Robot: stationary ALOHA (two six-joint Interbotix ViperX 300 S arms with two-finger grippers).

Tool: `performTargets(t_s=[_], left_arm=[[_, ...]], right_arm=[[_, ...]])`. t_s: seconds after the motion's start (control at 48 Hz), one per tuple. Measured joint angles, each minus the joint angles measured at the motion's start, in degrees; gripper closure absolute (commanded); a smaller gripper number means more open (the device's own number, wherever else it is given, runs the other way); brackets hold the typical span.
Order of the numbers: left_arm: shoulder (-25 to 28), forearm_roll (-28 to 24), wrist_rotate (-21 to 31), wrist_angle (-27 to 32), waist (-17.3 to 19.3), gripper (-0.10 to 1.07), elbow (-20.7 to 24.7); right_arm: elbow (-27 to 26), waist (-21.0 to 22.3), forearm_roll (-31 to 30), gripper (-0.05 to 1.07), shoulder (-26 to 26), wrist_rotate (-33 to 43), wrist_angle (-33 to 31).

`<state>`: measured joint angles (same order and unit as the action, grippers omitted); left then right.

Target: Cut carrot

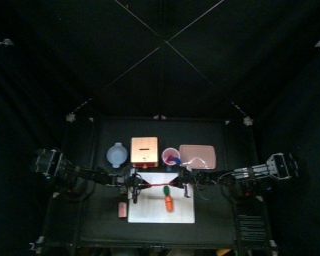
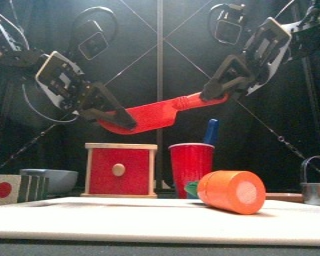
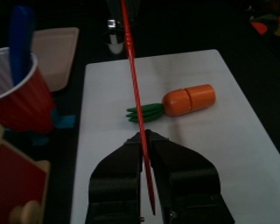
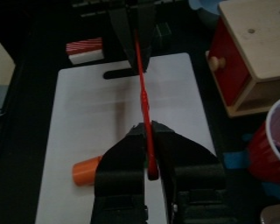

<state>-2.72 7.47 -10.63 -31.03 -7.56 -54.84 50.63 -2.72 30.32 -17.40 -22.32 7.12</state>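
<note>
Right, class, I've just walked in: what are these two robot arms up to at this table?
Both arms hold one red knife in the air between them: the left gripper at one end, the right gripper at the other. It hangs above the white cutting board, where the carrot lies uncut. A red cup stands behind.

We can tell from the top view what the things beyond the white cutting board (image 1: pixel 159 192) are, though they look small. In the front view the carrot (image 2: pixel 231 191) shows its cut end, its green tip just visible at the left. The red cup (image 4: pixel 271 140) is cut off in the right wrist view.
</note>
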Motion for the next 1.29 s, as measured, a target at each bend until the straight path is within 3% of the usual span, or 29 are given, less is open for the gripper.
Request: performTargets(t_s=[0.375, 0.708, 1.021, 1.292], left_arm=[[6.7, 0.5, 0.0, 0.0, -3.2, 0.62, 6.8], [11.3, 0.3, 0.1, 2.6, -4.7, 0.63, 11.8], [16.5, 0.3, 0.1, 4.0, -7.0, 0.63, 15.6], [16.7, 0.4, 0.1, 4.8, -6.7, 0.64, 16.3]], right_arm=[[6.4, -6.1, 6.6, 0.77, -2.7, 0.1, -3.0], [7.6, -8.6, 8.2, 0.77, -7.4, 0.3, -3.1], [8.9, -13.8, 9.8, 0.79, -4.7, 0.4, -0.7], [11.3, -15.9, 11.6, 0.84, -4.0, 0.2, 4.4]])
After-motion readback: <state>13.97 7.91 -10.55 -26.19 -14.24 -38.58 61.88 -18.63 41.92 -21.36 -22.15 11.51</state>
